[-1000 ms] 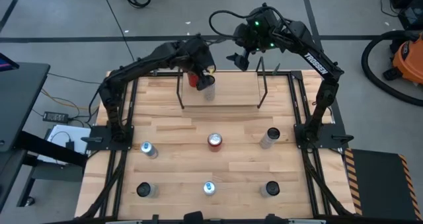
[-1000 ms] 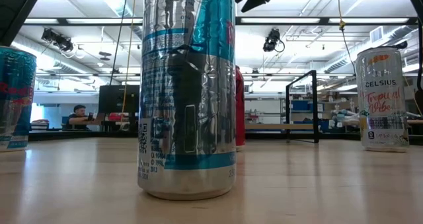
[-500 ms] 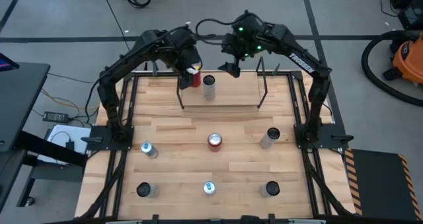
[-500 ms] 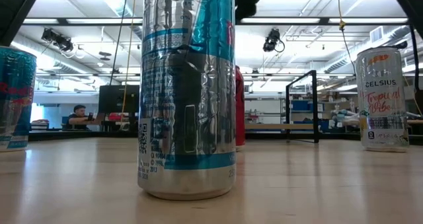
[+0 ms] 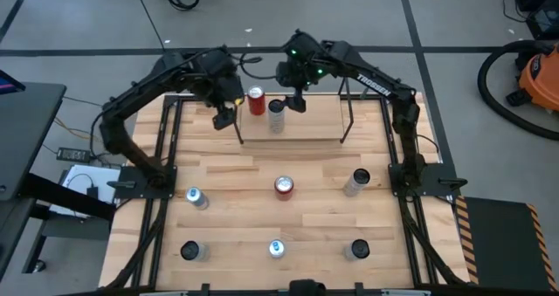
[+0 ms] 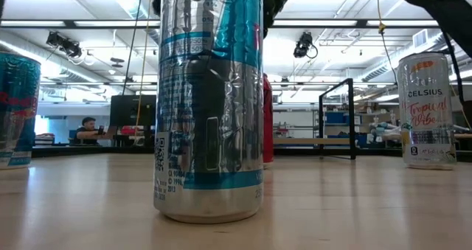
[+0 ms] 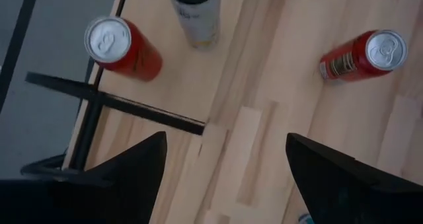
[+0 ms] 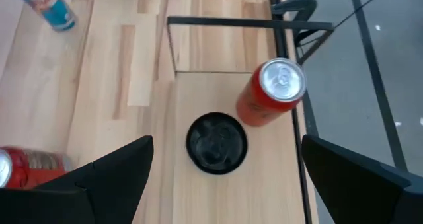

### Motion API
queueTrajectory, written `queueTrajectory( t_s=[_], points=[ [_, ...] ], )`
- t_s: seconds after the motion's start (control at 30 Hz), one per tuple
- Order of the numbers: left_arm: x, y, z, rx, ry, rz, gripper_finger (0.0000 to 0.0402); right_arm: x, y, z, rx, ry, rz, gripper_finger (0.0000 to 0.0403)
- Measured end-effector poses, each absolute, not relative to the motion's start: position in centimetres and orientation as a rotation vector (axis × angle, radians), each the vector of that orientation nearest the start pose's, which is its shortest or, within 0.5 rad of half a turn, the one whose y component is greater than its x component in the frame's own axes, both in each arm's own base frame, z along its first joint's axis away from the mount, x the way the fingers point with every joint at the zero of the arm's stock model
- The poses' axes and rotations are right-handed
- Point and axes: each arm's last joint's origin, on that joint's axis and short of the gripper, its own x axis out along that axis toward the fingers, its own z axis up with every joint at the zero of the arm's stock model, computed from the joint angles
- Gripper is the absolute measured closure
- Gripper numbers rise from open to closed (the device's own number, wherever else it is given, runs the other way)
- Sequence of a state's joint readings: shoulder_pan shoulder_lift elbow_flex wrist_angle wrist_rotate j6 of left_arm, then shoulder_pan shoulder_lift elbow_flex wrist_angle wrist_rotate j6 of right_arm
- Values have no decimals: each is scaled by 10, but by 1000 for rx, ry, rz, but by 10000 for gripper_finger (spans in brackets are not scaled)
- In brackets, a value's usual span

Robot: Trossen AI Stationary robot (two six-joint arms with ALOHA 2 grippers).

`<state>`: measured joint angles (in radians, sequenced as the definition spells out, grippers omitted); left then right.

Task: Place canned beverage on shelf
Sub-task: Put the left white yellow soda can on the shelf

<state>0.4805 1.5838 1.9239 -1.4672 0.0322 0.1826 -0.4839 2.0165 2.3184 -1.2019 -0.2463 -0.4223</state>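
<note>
A: We locate the shelf (image 5: pixel 293 130) at the far edge of the table (image 5: pixel 253 230), centred between the two arm mounts. We find two cans standing upright on its wood board: a red can (image 5: pixel 256 99) near the shelf's left end and, just beside it, a silver can with a dark top (image 5: pixel 277 114).

B: We confirm both in the wrist views. We see the red can (image 8: pixel 271 92) close to the dark-topped can (image 8: pixel 216 143) but not touching it, with the shelf's black rod frame (image 8: pixel 244 22) behind them.

A: What do we report for the grippers?

B: We place the left gripper (image 5: pixel 222 117) just outside the shelf's left end, clear of the red can. We see its fingers (image 7: pixel 135 161) parted with only bare wood between them; it grasps nothing. We place the right gripper (image 5: pixel 295 99) above the shelf, just beside the dark-topped can. We see its fingers (image 8: pixel 112 168) spread wide on either side of that can's top, well above it, jaws released.

A: And the rest of the table?

B: We count six more cans standing in two rows nearer the front, including a second red can (image 5: pixel 284 186) at mid-table.
</note>
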Motion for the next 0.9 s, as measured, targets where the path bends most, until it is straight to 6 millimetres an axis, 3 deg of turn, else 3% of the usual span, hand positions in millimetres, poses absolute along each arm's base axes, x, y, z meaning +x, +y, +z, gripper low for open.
queueTrajectory(
  t_s=[0.4,0.7,0.9],
  points=[
    [203,104,378,-171,998,360,90,378,-192,370,-6,962,-69,9],
    [191,98,360,-192,983,374,90,399,-202,335,-36,1040,-52,9],
    [190,97,360,-194,979,377,90,402,-201,330,-53,1044,-17,15]
  ],
)
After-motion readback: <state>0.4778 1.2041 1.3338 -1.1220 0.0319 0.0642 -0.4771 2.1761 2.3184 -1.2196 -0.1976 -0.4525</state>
